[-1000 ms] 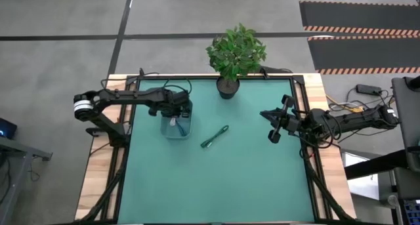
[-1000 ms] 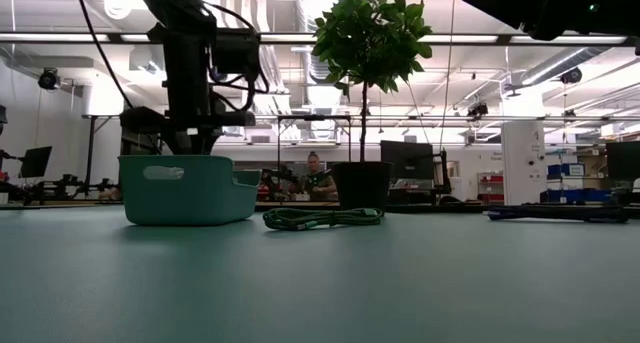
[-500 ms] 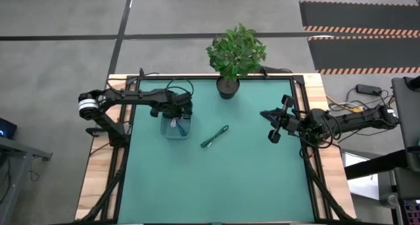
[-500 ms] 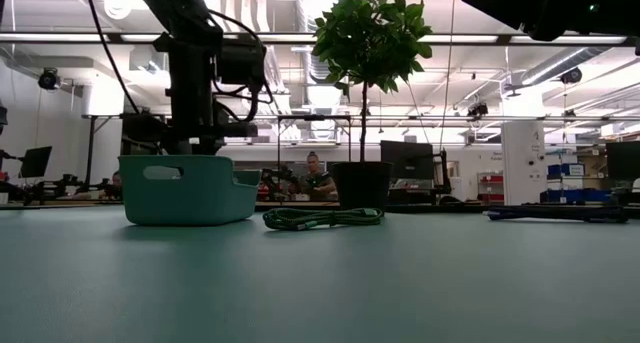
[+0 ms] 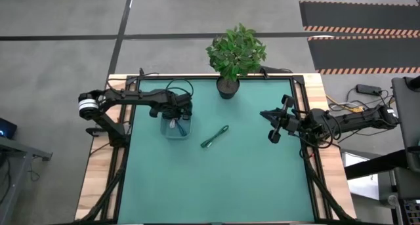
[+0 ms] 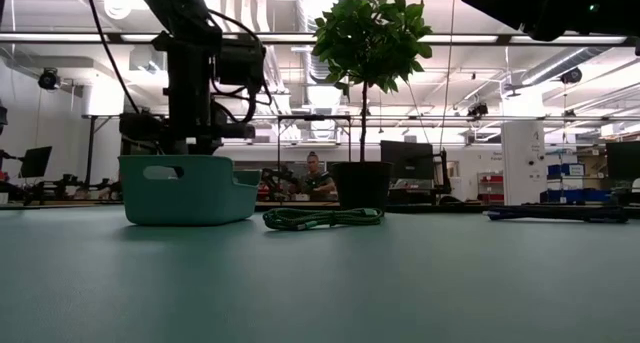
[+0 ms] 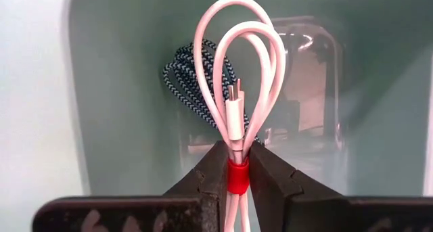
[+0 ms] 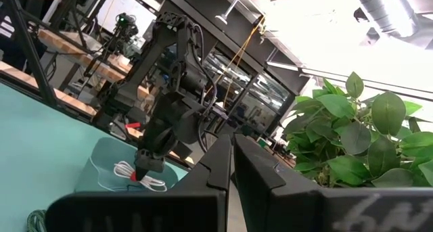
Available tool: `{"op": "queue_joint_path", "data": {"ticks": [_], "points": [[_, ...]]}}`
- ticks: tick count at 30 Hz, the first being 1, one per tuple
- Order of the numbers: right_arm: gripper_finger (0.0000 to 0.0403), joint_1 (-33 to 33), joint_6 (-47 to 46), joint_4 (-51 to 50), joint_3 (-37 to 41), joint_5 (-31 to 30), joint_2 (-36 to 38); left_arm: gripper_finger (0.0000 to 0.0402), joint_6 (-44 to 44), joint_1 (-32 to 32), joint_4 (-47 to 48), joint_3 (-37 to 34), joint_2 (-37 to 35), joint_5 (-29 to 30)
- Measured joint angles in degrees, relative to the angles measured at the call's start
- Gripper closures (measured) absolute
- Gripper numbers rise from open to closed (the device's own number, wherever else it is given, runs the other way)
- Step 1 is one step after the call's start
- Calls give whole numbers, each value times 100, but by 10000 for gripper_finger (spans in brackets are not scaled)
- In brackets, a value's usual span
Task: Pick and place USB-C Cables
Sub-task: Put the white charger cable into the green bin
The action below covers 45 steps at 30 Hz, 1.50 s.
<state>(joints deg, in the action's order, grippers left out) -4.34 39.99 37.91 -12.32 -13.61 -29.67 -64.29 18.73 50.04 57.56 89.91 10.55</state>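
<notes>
Teal covers the surface (image 5: 223,179), whose lower half in the high view lies bare. Near the middle of that view a dark green-grey cable (image 5: 214,136) lies in a slanted bundle, just right of the pale teal bin (image 5: 176,128); in the low view the same cable (image 6: 322,217) rests flat between the bin (image 6: 185,189) and the dark pot of the plant (image 6: 362,183). At the middle right of the high view the right pincer (image 5: 272,125) waits above the surface's right edge, well apart from the cable; in its own wrist view its fingers (image 8: 216,168) stand nearly together with nothing between them. At the upper left, the left pincer (image 5: 180,113) hangs over the bin, and its wrist view shows its fingers (image 7: 213,174) clamped on the red band of the white cable (image 7: 235,90), whose loops hang down inside the bin above a dark blue-purple braided cable (image 7: 186,73) lying on the bin floor. Farthest back, the plant (image 5: 235,52) stands at the top centre edge of the surface.
</notes>
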Motion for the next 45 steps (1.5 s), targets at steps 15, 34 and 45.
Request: {"op": "queue_joint_path", "data": {"ticks": [15, 34, 45], "points": [[392, 0, -27, -7, 0, 0, 0, 369, -138, -18, -67, -169, 0, 0], [392, 0, -2, -9, 0, 0, 0, 369, -149, -18, -314, -358, -4, -52], [392, 0, 9, -37, 0, -2, 0, 369, -148, -18, -313, -360, -4, -109]]}}
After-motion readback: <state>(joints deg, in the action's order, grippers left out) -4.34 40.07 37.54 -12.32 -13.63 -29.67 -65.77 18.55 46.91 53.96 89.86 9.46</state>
